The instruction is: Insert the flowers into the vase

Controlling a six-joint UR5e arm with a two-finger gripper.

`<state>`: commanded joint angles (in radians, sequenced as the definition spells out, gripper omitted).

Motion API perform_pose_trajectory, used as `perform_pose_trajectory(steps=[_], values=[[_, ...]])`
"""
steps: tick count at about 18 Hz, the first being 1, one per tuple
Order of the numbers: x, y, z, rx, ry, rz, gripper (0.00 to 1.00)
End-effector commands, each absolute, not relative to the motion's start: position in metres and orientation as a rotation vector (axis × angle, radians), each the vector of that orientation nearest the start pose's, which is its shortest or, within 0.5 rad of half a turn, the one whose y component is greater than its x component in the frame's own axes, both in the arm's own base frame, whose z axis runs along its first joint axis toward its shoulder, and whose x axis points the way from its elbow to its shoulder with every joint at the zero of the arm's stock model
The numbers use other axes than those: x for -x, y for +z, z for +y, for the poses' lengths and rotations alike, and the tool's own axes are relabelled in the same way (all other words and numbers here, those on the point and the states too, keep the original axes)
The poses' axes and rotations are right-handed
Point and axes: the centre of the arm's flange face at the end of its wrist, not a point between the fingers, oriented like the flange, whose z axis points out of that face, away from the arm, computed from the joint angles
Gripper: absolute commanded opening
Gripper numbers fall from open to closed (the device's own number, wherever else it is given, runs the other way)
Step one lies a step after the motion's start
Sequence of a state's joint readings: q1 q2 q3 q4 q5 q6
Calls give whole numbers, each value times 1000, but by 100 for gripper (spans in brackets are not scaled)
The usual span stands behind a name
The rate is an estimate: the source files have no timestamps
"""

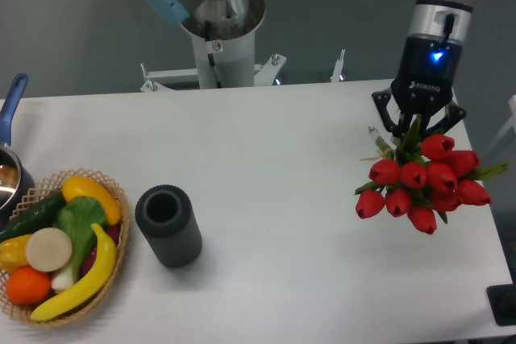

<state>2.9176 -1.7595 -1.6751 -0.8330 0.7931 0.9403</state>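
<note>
The flowers (421, 184), a bunch of red tulip buds with green stems, are at the right side of the white table, buds pointing toward the front. My gripper (417, 133) comes down at a slant over the stem end and is shut on the stems. The stem ends are in view beside the fingers. The vase (168, 225), a dark grey ribbed cylinder with its round mouth up, stands far to the left of the bunch, near the table's front.
A wicker basket (118, 196) of fruit and vegetables sits just left of the vase. A pot with a blue handle (11, 105) is at the left edge. The arm's base (218, 34) stands behind the table. A dark object (503, 304) is at the front right corner.
</note>
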Motion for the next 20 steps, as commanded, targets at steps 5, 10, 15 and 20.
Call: perform_pose_trajectory(steps=[5, 10, 15, 20], values=[[509, 474, 350, 2107, 4, -143, 14], [487, 476, 388, 2026, -98, -40, 14], [449, 489, 431, 1868, -260, 92, 14], [418, 481, 454, 1799, -371, 146, 14]])
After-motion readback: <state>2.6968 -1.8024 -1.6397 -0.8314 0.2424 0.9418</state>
